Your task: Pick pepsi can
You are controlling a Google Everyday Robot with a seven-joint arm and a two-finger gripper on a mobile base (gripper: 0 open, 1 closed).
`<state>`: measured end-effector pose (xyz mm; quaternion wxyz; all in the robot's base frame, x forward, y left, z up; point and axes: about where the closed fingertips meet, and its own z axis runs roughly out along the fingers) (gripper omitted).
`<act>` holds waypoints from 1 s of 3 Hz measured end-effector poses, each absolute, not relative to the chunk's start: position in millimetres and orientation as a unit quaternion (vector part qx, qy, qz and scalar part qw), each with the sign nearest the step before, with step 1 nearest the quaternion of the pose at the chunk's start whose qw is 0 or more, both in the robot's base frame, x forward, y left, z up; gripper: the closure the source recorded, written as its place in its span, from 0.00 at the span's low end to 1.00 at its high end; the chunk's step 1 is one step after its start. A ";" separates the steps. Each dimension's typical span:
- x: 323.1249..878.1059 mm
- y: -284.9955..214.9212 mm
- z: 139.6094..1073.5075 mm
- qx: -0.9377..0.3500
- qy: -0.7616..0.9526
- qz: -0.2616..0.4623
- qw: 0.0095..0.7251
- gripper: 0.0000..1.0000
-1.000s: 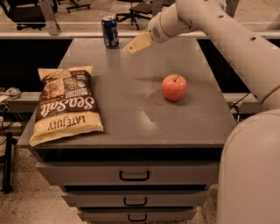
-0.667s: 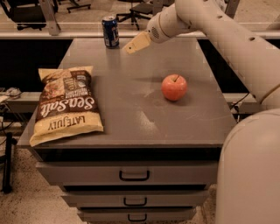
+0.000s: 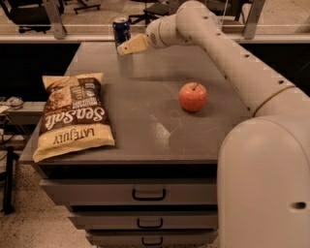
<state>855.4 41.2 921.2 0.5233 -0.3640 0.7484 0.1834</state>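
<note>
The pepsi can (image 3: pixel 121 30), dark blue with a silver top, stands upright at the far edge of the grey tabletop (image 3: pixel 145 111). My gripper (image 3: pixel 123 49), tan at the end of the white arm (image 3: pixel 227 53), reaches in from the right. It hovers just in front of the can and slightly right of it, near the height of its top, and I cannot tell whether it touches the can. Nothing is in the gripper.
A red apple (image 3: pixel 193 96) sits right of the table's middle, under the arm. A Sea Salt chips bag (image 3: pixel 72 116) lies flat on the left side. Drawers (image 3: pixel 147 193) are below the front edge. Office chairs (image 3: pixel 155 7) stand beyond the table.
The gripper has moved left along the far side of the table, closing most of the gap to the can. The can, apple and bag have not moved.
</note>
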 end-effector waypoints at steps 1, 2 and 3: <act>888.0 78.4 913.7 -0.345 0.732 0.210 0.548 0.00; 917.3 102.6 898.3 -0.326 0.731 0.221 0.556 0.00; 934.1 119.1 891.4 -0.331 0.748 0.188 0.544 0.00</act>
